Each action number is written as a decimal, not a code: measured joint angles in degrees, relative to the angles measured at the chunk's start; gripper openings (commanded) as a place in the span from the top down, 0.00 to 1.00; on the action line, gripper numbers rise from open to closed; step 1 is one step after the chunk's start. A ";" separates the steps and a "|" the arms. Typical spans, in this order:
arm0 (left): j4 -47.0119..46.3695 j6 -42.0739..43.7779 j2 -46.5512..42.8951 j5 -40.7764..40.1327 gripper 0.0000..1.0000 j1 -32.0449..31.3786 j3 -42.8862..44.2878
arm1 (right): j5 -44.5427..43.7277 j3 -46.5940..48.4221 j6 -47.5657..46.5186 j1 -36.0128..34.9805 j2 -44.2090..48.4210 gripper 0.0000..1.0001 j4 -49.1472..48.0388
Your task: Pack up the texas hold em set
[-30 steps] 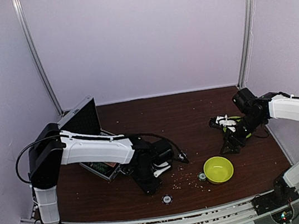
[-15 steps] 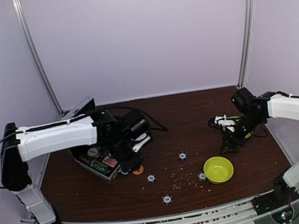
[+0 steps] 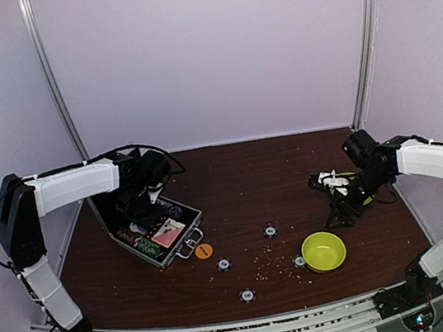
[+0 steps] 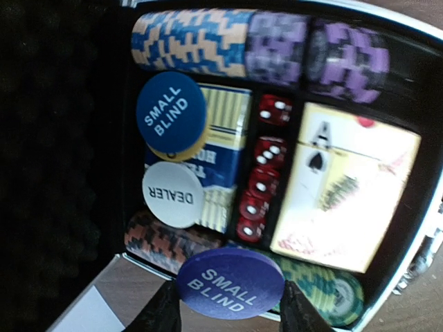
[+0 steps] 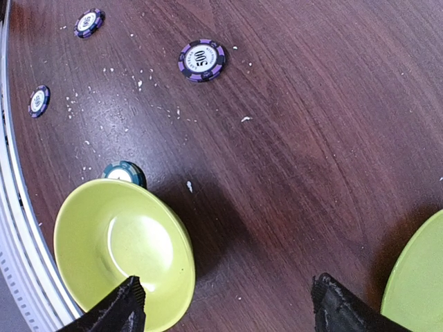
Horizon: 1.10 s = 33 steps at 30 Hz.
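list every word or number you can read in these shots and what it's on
"SMALL BLIND" - blue button lying in the case.
"DEALER" - white button, upside down in the left wrist view.
"SMALL BLIND" - purple button at the bottom of that view.
"A" with a spade - card deck.
"500" - purple chip on the table.
Blue card box: lettering partly covered, unreadable.
Other loose chips: too small.

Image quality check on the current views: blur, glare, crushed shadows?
Left wrist: purple round Small Blind button sharp, striped chip rows smeared, ace-faced card deck glare-washed, black case lining crushed dark. Right wrist: sharp; lime-green bowl casts a dark shadow. Top external: soft, evenly lit.
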<state>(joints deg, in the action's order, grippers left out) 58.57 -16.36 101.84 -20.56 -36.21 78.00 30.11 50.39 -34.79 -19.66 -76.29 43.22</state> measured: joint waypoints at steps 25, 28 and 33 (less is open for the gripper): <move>-5.88 2.78 6.36 -1.55 0.55 9.22 0.15 | -0.39 0.00 -0.02 0.00 0.11 0.16 0.11; -6.23 2.95 6.99 -1.16 0.55 9.84 0.22 | -0.39 0.00 -0.02 0.00 0.11 0.16 0.11; -6.25 3.10 7.74 -0.57 0.50 9.97 0.22 | -0.39 0.00 -0.02 0.00 0.11 0.16 0.13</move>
<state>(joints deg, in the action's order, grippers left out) 52.31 -13.26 109.58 -21.12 -26.24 78.22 29.71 50.39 -34.81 -19.66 -76.18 43.35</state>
